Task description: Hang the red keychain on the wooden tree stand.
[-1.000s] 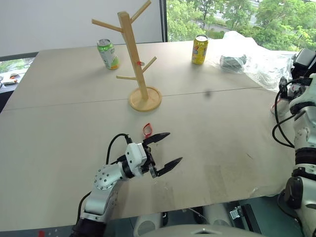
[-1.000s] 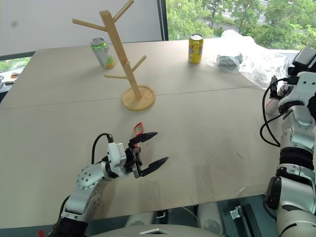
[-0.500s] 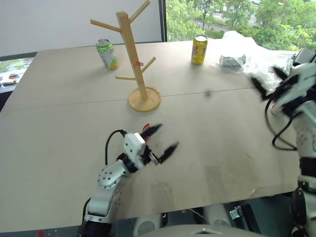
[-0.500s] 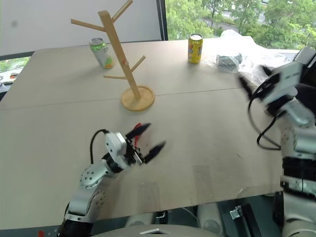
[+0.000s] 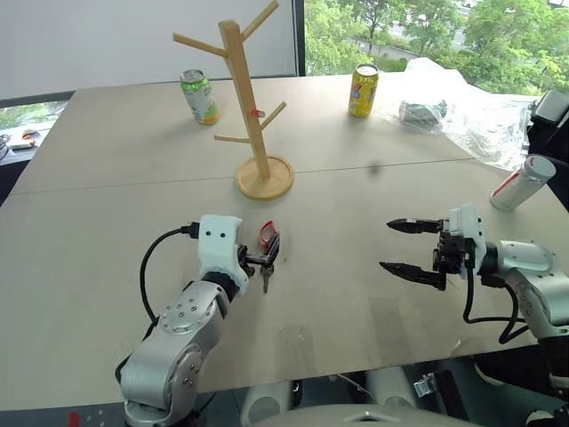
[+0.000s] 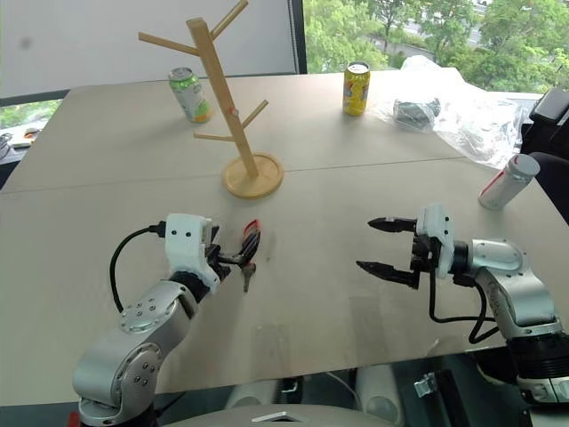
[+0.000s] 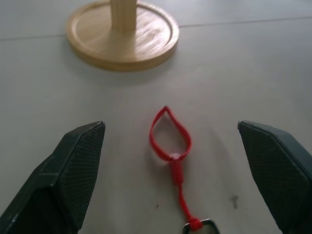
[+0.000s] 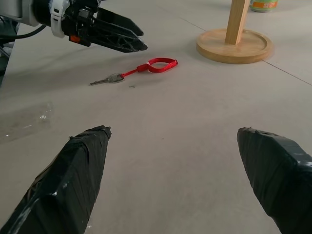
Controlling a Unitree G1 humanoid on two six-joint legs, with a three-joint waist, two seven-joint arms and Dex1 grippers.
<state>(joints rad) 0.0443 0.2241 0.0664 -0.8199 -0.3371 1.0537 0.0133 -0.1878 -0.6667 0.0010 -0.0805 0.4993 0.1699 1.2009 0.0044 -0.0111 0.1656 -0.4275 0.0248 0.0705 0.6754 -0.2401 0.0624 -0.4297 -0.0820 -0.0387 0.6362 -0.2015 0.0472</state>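
The wide pale grey desk carries the pale wooden tree stand, a small red keychain, three drink cans and crumpled clear plastic.

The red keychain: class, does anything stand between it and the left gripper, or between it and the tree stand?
Nothing visible does. The red keychain lies flat on bare table between the open left gripper fingers, and only bare tabletop separates it from the wooden tree stand.
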